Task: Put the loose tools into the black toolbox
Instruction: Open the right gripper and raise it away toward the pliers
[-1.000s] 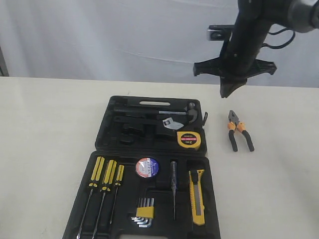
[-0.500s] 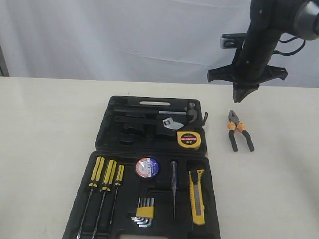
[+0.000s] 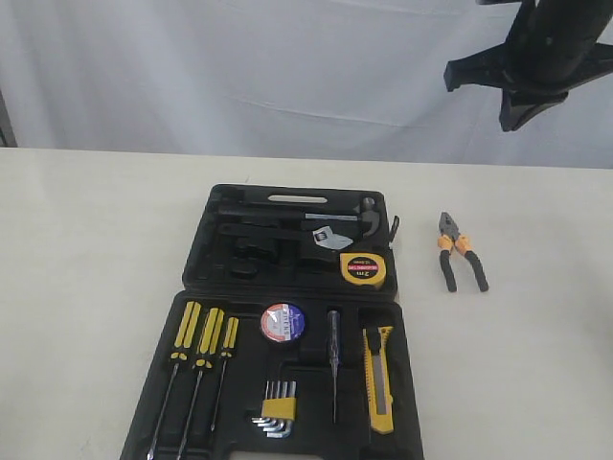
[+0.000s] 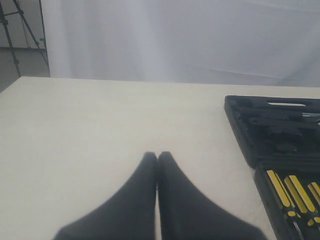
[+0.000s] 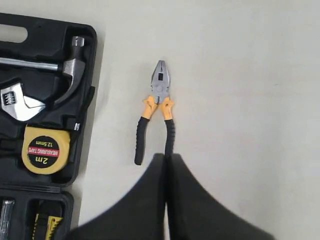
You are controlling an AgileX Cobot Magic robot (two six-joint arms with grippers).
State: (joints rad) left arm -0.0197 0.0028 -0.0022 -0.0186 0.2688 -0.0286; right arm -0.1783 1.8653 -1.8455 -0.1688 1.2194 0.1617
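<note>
pliers [image 3: 462, 261] loose, right of toolbox [image 3: 220, 197] | right gripper [image 5: 166, 159], left gripper [image 4: 157, 156] both clenched, empty | risk: right one could land unopened, just shoves pliers away

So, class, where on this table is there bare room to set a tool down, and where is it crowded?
Widest bare table lies left of the toolbox. Another patch lies right of the pliers, and a strip runs between the toolbox and the white backdrop. The gap between toolbox and pliers is narrow. Inside the toolbox is crowded.
</note>
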